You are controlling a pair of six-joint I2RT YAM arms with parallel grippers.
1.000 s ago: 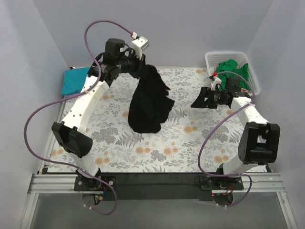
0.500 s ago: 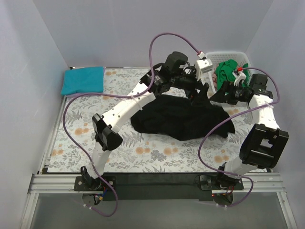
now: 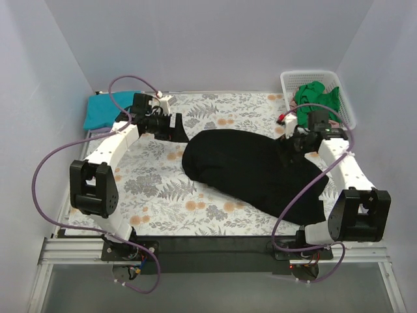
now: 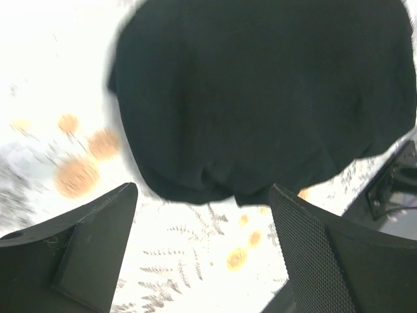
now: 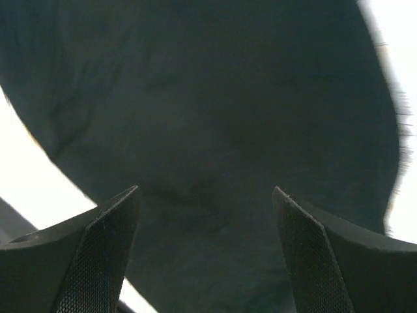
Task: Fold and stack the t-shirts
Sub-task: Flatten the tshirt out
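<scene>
A large black t-shirt [image 3: 251,169] lies spread across the middle and right of the floral table cover [image 3: 150,189]. My left gripper [image 3: 178,132] hovers just off the shirt's left edge, open. In the left wrist view its fingers [image 4: 88,238] frame bare cover, with the black t-shirt [image 4: 260,91] just ahead of them. My right gripper [image 3: 287,145] hangs open over the shirt's right part; in the right wrist view only black cloth [image 5: 208,117] fills the gap between its fingers [image 5: 306,254]. A folded teal t-shirt [image 3: 107,109] rests at the back left. Green t-shirts [image 3: 316,96] sit bunched in the basket.
The white lattice basket [image 3: 346,104] stands at the back right corner, close behind the right arm. Purple cables loop off both arms. Pale walls close in the table on three sides.
The black t-shirt hung bunched from my shut left gripper; that gripper swung it right, let go and drew back left. The shirt now lies spread flat. My right gripper has come over it.
</scene>
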